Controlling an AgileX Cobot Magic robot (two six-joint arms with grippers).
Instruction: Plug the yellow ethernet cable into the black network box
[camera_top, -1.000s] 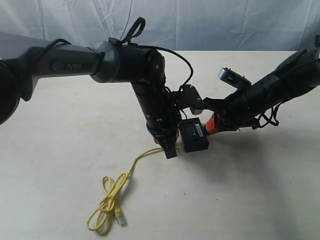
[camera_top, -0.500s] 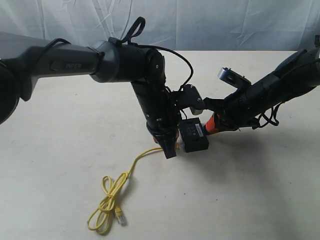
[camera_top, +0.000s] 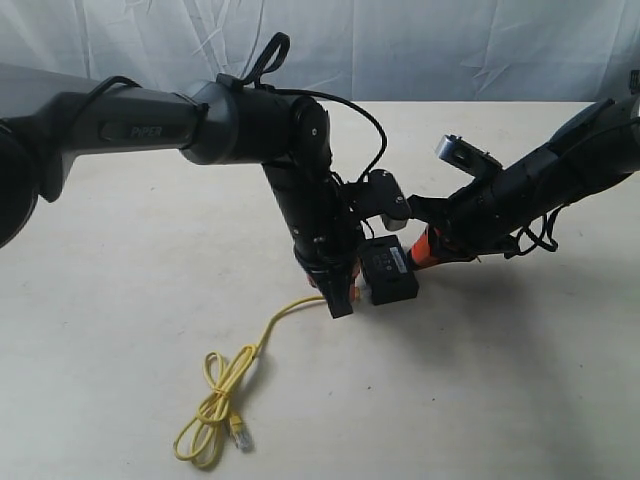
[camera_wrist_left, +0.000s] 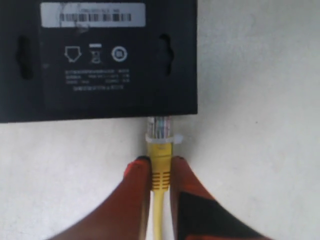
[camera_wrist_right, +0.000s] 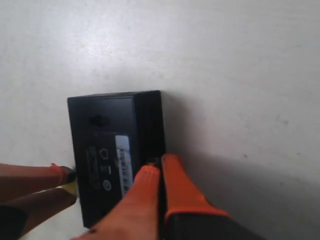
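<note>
The black network box (camera_top: 388, 270) lies flat on the table, its pale label strip (camera_wrist_left: 92, 15) facing up. My left gripper (camera_top: 340, 297) (camera_wrist_left: 160, 162) is shut on the yellow boot of the yellow ethernet cable (camera_wrist_left: 160, 165). The clear plug (camera_wrist_left: 160, 127) sits at the box's (camera_wrist_left: 115, 60) side edge; how far it is inside I cannot tell. The rest of the cable (camera_top: 268, 325) trails to a loop (camera_top: 215, 405) with a free plug (camera_top: 240, 435). On the opposite side, my right gripper (camera_top: 425, 250) (camera_wrist_right: 160, 165) is shut, tips against the box (camera_wrist_right: 107, 150).
A pale tabletop (camera_top: 520, 380) spreads round the box, and a wrinkled white cloth (camera_top: 430, 45) hangs at the back. The left arm (camera_top: 250, 125) reaches over the table's middle. The right arm (camera_top: 550, 175) comes in from the right with black wires.
</note>
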